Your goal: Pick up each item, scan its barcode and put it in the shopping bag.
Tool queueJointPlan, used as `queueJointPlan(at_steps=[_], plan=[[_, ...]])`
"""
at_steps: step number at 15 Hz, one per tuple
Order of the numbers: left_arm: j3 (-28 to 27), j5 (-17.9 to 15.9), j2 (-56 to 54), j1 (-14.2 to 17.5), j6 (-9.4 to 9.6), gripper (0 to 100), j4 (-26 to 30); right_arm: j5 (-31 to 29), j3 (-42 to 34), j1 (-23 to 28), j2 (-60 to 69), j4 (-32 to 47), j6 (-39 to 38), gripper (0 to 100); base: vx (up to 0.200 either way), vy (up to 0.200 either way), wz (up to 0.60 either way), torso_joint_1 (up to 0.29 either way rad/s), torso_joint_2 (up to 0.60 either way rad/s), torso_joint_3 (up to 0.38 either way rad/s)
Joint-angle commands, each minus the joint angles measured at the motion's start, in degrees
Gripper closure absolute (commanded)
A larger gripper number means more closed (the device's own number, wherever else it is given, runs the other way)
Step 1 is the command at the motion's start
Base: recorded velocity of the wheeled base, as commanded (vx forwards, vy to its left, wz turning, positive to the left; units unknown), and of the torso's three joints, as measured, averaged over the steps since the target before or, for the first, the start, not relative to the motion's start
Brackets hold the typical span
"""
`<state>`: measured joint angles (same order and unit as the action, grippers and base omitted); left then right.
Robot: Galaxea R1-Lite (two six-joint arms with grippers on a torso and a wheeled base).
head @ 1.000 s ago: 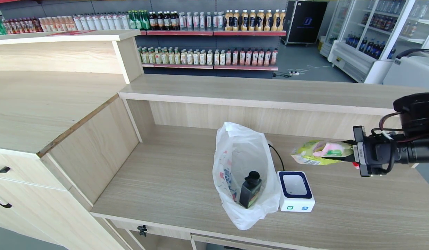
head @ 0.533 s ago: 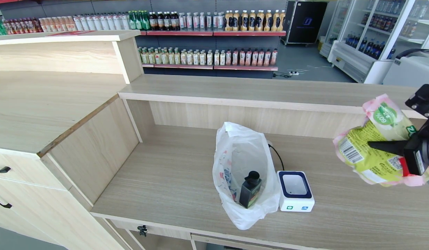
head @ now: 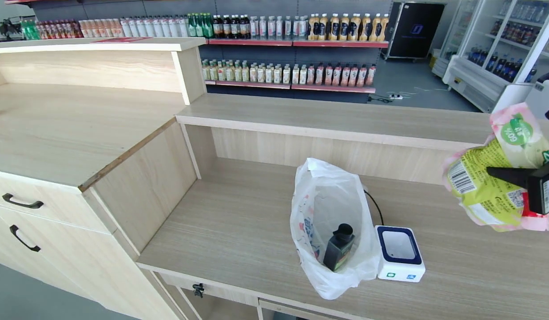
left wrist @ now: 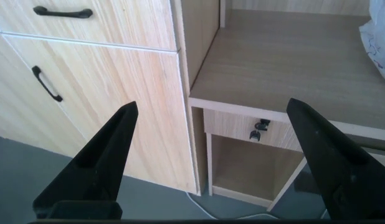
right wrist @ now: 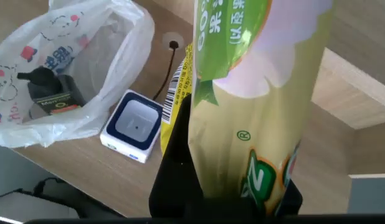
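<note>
My right gripper [head: 512,175] is shut on a green, yellow and pink snack bag [head: 487,186], held in the air above the counter's right end with its barcode label facing left. The same snack bag [right wrist: 242,106] hangs between the jaws in the right wrist view. A white scanner [head: 399,253] with a dark blue rim sits on the counter, also seen as the scanner [right wrist: 133,126] from the wrist. Left of it stands the open white shopping bag [head: 332,222] with a dark bottle [head: 339,247] inside. My left gripper [left wrist: 211,155] is open, held higher than the counter top, out of the head view.
The wooden counter [head: 239,222] has a raised back ledge and a taller cabinet with drawers [head: 43,209] on the left. A black cable [head: 375,204] runs behind the scanner. Shelves of bottles and glass fridges stand across the aisle.
The right gripper lifted the snack bag higher and turned it upright, barcode side out. The head camera has shifted, so the whole scene sits further right and lower.
</note>
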<state>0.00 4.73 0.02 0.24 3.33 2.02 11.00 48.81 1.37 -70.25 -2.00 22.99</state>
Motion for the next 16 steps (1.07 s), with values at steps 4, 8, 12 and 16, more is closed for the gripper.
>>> queueJointPlan(at_steps=[4, 8, 12, 16], plan=[[0.0, 0.0, 0.0, 0.0, 0.01, 0, 0.0, 0.2, 0.7, -0.6, -11.0, -3.1, -5.7, 100, 0.0, 0.0, 0.0, 0.0, 0.0, 0.0], [0.0, 0.0, 0.0, 0.0, 0.01, 0, 0.0, 0.2, 1.4, -1.1, -19.4, -10.0, -8.8, 100, 0.0, 0.0, 0.0, 0.0, 0.0, 0.0], [0.0, 0.0, 0.0, 0.0, 0.01, 0, 0.0, 0.2, 2.6, -4.8, -25.3, -16.0, -11.0, 100, 0.0, 0.0, 0.0, 0.0, 0.0, 0.0], [0.0, 0.0, 0.0, 0.0, 0.01, 0, 0.0, 0.2, 3.0, -7.8, -27.2, -16.5, -11.4, 100, 0.0, 0.0, 0.0, 0.0, 0.0, 0.0]])
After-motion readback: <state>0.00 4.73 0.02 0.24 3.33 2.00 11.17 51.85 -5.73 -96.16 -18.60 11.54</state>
